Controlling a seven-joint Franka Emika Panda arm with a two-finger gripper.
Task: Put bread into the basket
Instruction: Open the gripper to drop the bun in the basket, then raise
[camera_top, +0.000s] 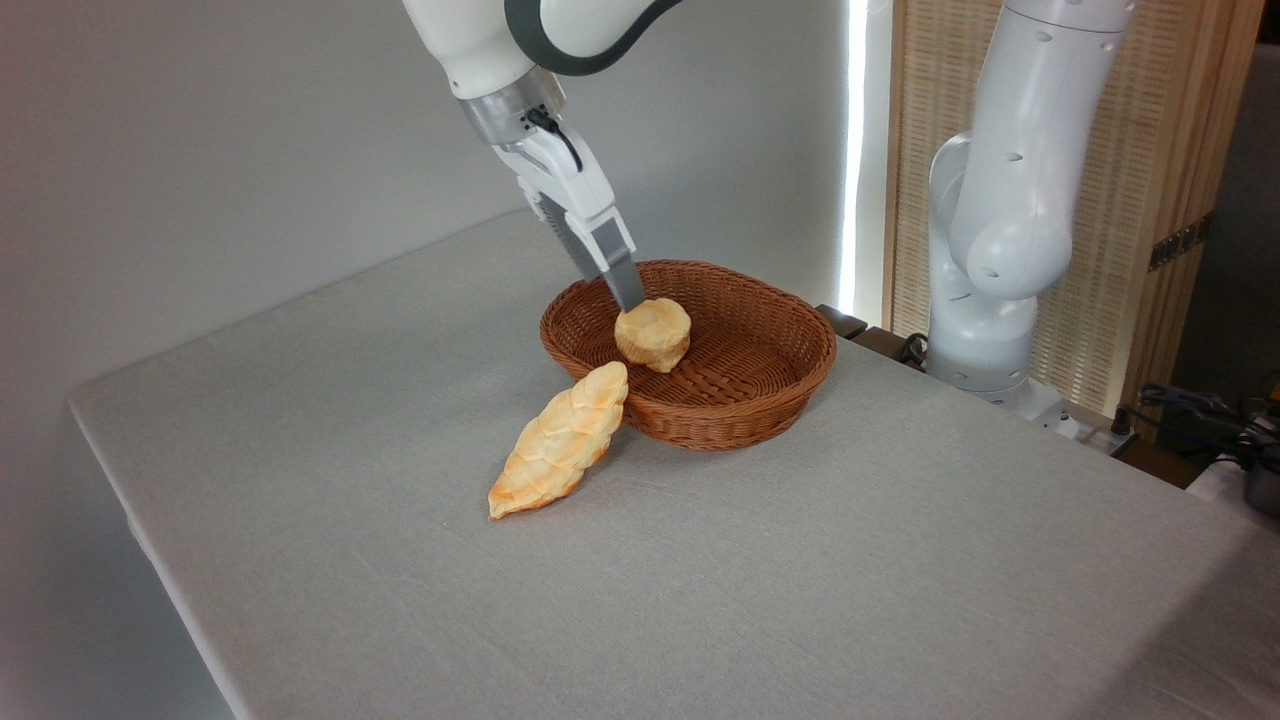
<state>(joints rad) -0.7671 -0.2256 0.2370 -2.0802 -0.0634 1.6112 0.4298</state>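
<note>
The small round golden-tan bun (652, 334) sits tilted inside the oval reddish-brown wicker basket (760, 405), toward its left side, and appears to rest on the woven floor; the grey fingers (628, 292) of the white arm meet the bun's upper left edge, but from this angle I cannot tell whether they pinch it or stand spread. If they grip it, a lift before letting go would likely carry the bun out again; a sideways pull could drag the light basket across the grey cloth-covered counter (400, 600). The basket holds only the bun; the long braided golden loaf (560, 442) lies outside on the counter, its upper end touching the basket's wall.
</note>
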